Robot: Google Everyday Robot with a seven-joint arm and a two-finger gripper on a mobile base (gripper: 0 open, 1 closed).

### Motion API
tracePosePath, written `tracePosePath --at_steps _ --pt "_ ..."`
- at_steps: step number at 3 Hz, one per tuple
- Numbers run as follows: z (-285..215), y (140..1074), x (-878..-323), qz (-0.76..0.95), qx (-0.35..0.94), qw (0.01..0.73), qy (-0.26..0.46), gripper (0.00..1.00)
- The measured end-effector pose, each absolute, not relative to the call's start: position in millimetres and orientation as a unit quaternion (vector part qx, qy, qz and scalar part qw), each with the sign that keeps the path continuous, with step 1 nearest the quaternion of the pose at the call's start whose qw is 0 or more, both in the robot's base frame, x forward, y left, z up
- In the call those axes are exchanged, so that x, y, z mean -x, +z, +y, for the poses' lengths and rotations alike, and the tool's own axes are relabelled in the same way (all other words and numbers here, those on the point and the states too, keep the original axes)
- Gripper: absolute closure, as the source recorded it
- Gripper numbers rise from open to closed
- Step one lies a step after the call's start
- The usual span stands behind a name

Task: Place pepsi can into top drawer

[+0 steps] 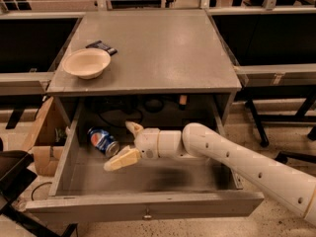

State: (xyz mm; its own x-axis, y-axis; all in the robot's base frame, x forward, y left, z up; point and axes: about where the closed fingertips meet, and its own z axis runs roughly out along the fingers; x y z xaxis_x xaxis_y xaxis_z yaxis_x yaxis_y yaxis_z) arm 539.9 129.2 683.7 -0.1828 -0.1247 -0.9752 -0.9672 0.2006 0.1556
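Pepsi can (103, 141) in top drawer (197, 204), end effector (117, 145) beside

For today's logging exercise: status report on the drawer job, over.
Gripper inside top drawer, jaws open. Pepsi can lying on drawer floor, not held. Nothing obstructing.

You see a blue pepsi can (102, 140), its logo apparently red-and-white, in the grey top drawer (148, 201) beside the white, cream-fingered tool (117, 146).
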Motion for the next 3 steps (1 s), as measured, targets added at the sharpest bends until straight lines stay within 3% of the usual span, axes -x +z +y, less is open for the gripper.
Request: tracePosePath --at_steps 2,3 --pt "117.9 797.1 -563.7 0.617 0.521 0.417 0.418 0.00" --pt "117.1 794.3 -563.6 0.615 0.524 0.415 0.418 0.00"
